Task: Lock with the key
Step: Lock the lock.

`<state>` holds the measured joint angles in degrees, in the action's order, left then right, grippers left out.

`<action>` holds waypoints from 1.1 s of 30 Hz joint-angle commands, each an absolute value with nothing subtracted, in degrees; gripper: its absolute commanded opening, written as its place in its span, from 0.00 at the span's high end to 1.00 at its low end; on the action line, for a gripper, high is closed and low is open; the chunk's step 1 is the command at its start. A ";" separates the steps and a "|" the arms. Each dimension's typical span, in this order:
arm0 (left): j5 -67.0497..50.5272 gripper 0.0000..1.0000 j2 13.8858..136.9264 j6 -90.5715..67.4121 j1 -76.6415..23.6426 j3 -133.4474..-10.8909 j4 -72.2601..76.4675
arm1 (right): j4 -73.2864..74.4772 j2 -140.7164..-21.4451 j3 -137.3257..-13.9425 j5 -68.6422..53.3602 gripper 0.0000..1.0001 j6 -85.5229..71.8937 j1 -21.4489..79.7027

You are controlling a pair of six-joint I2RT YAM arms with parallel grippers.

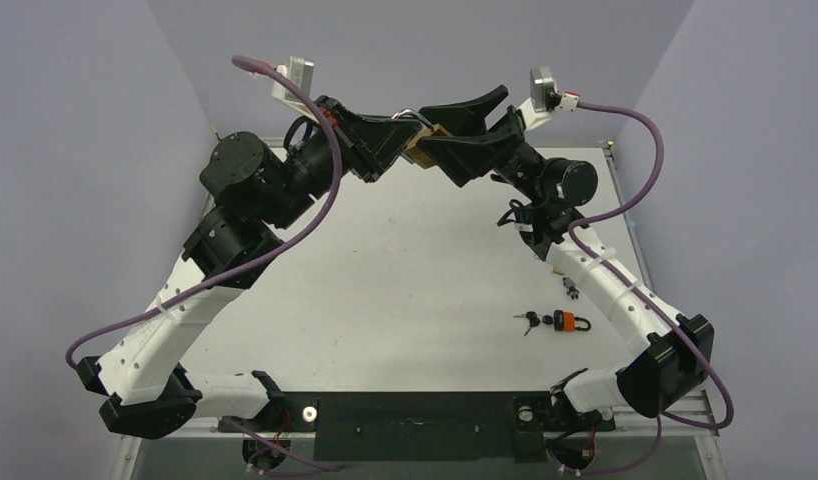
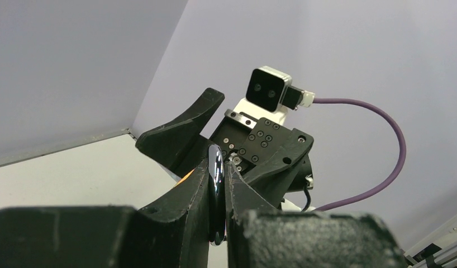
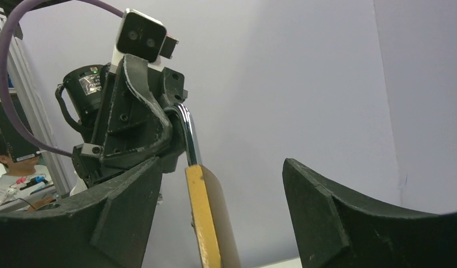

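A brass padlock (image 1: 422, 148) hangs in the air at the back centre, between both raised arms. My left gripper (image 1: 409, 133) is shut on its chrome shackle (image 2: 217, 184), which shows edge-on between the fingers in the left wrist view. My right gripper (image 1: 435, 135) is open, with its jaws on either side of the lock's yellow body (image 3: 206, 223) and a clear gap on the right side. The shackle (image 3: 188, 134) rises from the body into the left gripper's fingers (image 3: 151, 125). A bunch of black-headed keys (image 1: 530, 320) lies on the table at the front right.
A small orange padlock (image 1: 566, 321) lies next to the keys, near the right arm's white link (image 1: 610, 285). A small dark item (image 1: 572, 292) lies just behind it. Purple cables loop off both wrists. Walls close the table on three sides.
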<state>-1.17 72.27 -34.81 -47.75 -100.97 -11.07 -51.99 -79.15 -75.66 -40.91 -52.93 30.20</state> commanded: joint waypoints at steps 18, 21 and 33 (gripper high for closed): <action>4.41 1.00 70.23 -32.49 -50.92 -104.99 -1.93 | -62.93 -74.18 -66.88 -39.23 0.38 -56.79 30.17; 4.79 1.00 70.04 -32.47 -51.07 -104.57 -1.70 | -63.72 -74.33 -66.88 -39.47 0.44 -57.57 30.34; 4.97 1.00 70.33 -32.50 -51.21 -104.27 -1.22 | -63.04 -74.42 -66.22 -40.34 0.49 -56.94 30.79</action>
<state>4.14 72.25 -32.49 -50.92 -101.60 -10.55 -59.94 -75.79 -66.30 -39.90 -57.89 30.48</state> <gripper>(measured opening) 0.082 0.512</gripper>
